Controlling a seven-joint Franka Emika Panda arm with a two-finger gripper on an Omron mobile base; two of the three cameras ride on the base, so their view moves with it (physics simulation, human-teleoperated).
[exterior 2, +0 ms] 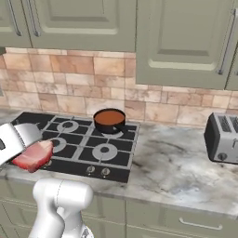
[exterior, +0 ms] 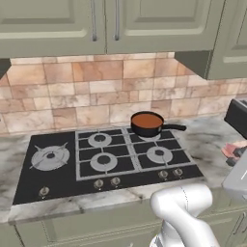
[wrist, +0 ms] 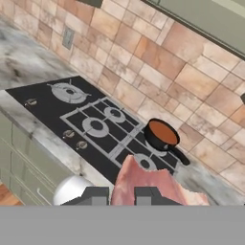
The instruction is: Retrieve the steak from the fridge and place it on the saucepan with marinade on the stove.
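Gripper [wrist: 120, 195] is closed on the steak [wrist: 143, 184], its 2 dark fingertips [wrist: 95, 195] pinching the near edge of the meat so that most of the lump juts out ahead of them, hanging in the air in front of the counter, short of the cooktop. In the right base view the steak [exterior 2: 33, 156] sits just off the end of the white hand, in front of the near left edge of the stove [exterior 2: 83, 160]. Ahead of the gripper and beyond the steak lies the stove [wrist: 57, 103], and farther still, on the back burner nearest the tiled wall, stands the saucepan with marinade [wrist: 161, 135], its handle pointing away from the burners toward the marble counter [exterior 2: 186, 167]. The hold looks shallow, so I judge the meat could slide or swing out of the fingers during the reach and land on a grate. The pan is no wider than 1 burner, so a release short of it would drop the steak on the front burner, and a low approach could knock the rim or handle and spill the orange-brown liquid. A toaster [exterior 2: 223, 138] stands well off to the right. The steak is a pink-red raw slab with a paler, ragged edge, far smaller than the cooktop.
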